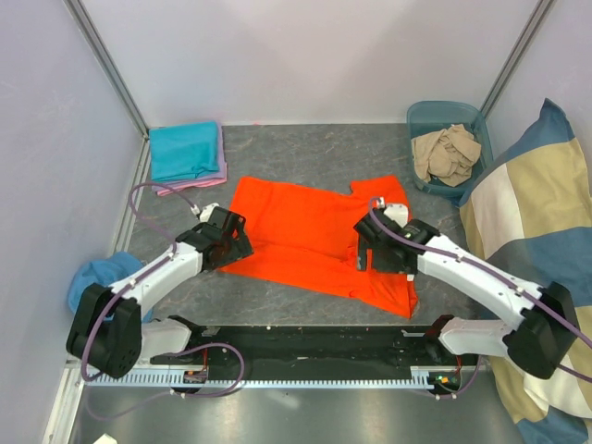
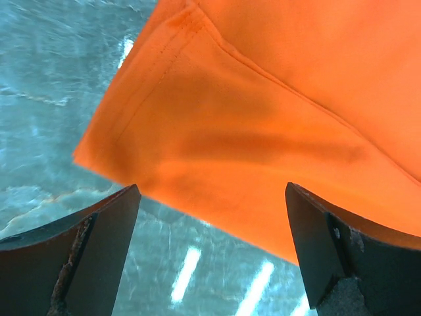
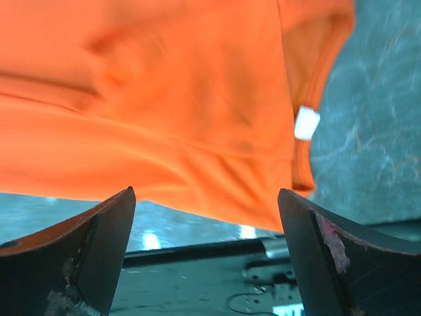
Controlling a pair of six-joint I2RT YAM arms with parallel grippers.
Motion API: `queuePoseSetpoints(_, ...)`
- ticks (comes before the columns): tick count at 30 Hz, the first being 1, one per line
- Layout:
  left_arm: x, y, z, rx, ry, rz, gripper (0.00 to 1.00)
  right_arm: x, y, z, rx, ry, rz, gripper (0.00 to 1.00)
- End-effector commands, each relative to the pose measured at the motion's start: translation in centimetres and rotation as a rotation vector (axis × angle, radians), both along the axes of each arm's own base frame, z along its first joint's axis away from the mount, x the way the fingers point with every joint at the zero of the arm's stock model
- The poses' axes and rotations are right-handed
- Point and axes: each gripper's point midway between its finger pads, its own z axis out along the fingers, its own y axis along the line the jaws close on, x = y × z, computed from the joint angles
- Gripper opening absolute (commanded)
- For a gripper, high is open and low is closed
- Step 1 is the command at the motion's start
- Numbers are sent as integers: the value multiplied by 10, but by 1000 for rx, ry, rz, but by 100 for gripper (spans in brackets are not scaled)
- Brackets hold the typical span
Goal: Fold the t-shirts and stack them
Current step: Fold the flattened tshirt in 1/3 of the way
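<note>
Orange t-shirt spread; left tool, right tool released, angled down over edges.

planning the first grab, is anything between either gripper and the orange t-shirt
Nothing visible does. The open left gripper and the open right gripper each look straight onto an edge of the orange t-shirt.
</note>
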Motion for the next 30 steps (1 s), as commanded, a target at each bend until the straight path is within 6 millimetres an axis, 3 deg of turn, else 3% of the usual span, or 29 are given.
queuePoseSetpoints(1, 7, 5, 41, -10, -92, 30, 100, 25, 4, 49, 42, -173, -10, 98)
queuePoseSetpoints(5, 15, 4, 64, -23, -170, 10, 100, 44, 8, 61, 44, -262, -17, 98)
queuePoseSetpoints(9, 27, -1, 66, -22, -208, -13, 100, 61, 17, 69, 27, -289, -6, 98)
queuePoseSetpoints(15, 32, -8, 41, -43, -178, -10, 100, 67, 25, 75, 56, -307, -2, 98)
queuePoseSetpoints(22, 33, -13, 20, -103, -224, 11, 100, 59, 21, 65, 67, -297, 2, 98)
queuePoseSetpoints(30, 6, 0, -22, -69, -100, 86, 100, 57, 20, 62, 63, -291, 12, 98)
